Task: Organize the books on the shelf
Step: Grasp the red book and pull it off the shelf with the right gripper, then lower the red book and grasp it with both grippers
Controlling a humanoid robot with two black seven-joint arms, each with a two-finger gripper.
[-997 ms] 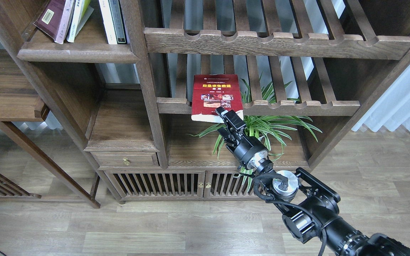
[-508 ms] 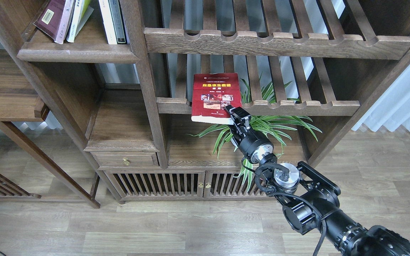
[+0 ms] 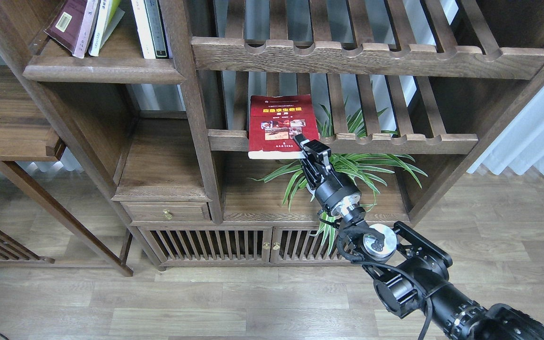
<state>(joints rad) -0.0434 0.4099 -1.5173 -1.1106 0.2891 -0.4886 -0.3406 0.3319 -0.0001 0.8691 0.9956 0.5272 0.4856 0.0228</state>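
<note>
Yellow Chinese title in large characters across the upper cover of the red book (image 3: pixel 279 123), too small to make out character by character; a shorter yellow line centred just beneath it; a thin pale line of print along the very top edge and another near the bottom edge, both illegible. Pale rectangular sticker with barcode-like marks on the maroon book (image 3: pixel 68 23) at upper left, unreadable. Dark lettering on the spines of the upright books (image 3: pixel 149 26) beside it, blurred.

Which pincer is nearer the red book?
Right. The right pincer is at the red book's lower right corner, appearing to touch it. The left pincer is only just in view at the left edge.
</note>
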